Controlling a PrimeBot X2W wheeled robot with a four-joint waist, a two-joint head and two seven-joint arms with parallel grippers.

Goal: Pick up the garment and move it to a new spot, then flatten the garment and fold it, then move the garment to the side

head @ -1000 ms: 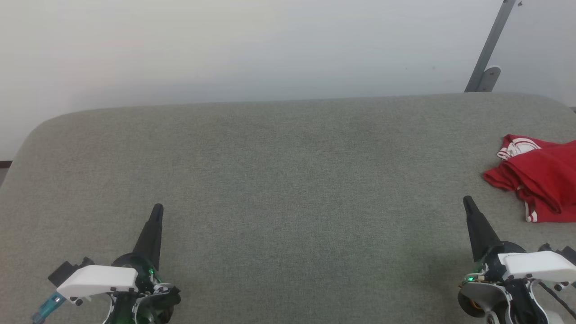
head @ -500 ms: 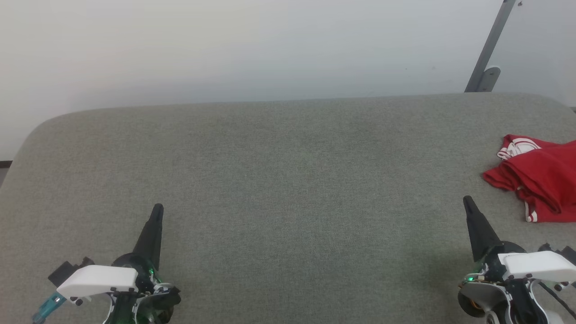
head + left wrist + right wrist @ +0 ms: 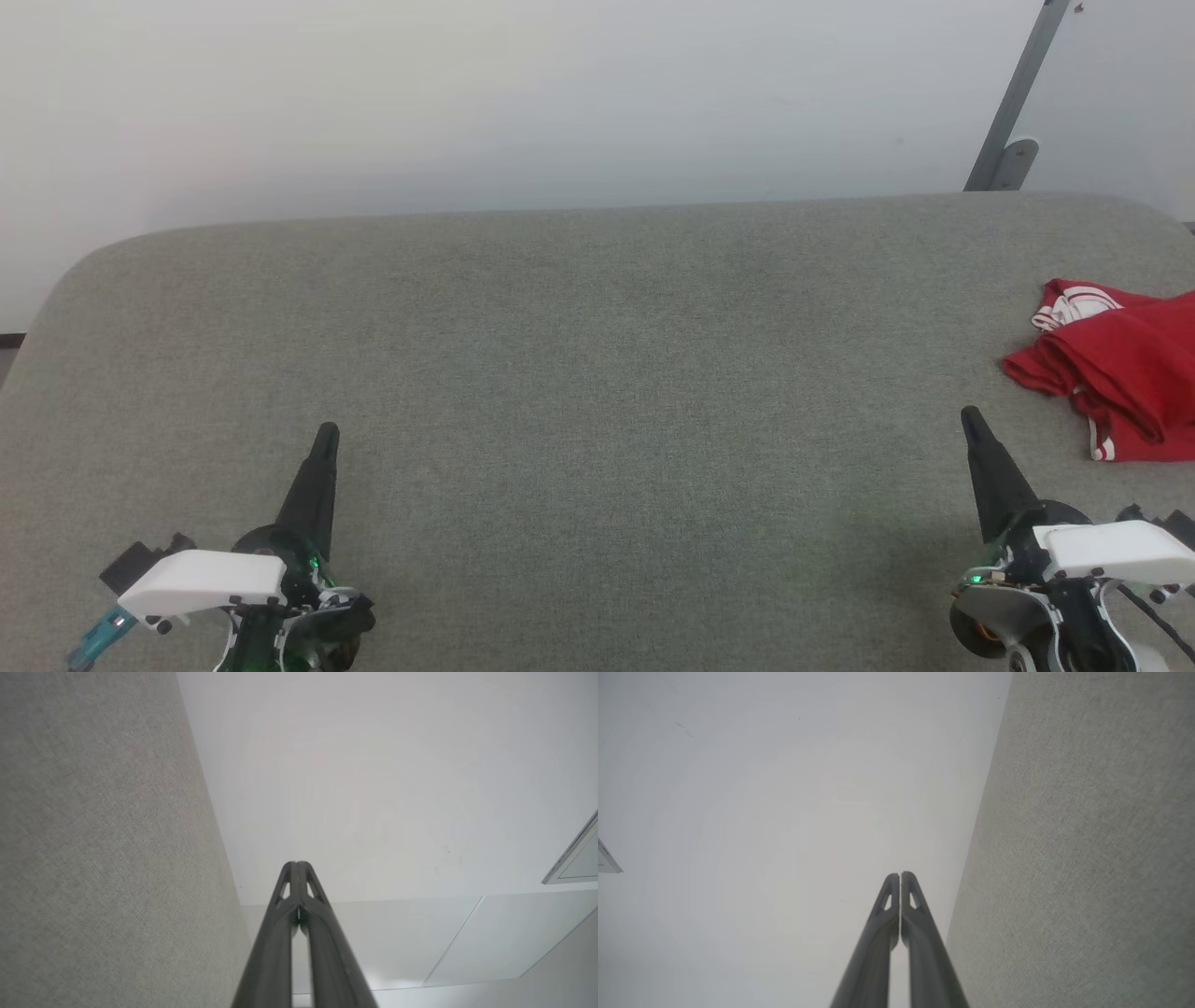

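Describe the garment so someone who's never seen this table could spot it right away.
Look at the wide grey table below the pale wall, then go to its right edge, beyond the right gripper. The garment lies crumpled there. It is the one bright red thing, with white-striped trim.

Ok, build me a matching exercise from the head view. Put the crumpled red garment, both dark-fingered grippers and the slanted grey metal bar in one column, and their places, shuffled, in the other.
Column one
1. crumpled red garment with white striped trim
2. dark two-fingered left gripper
3. dark two-fingered right gripper
4. slanted grey metal bar

Column two
A. lower right, shut
B. upper right, against the pale wall
C. lower left, shut
D. bunched at the grey fabric table's right edge

Pairs: 1-D, 2-C, 3-A, 4-B.
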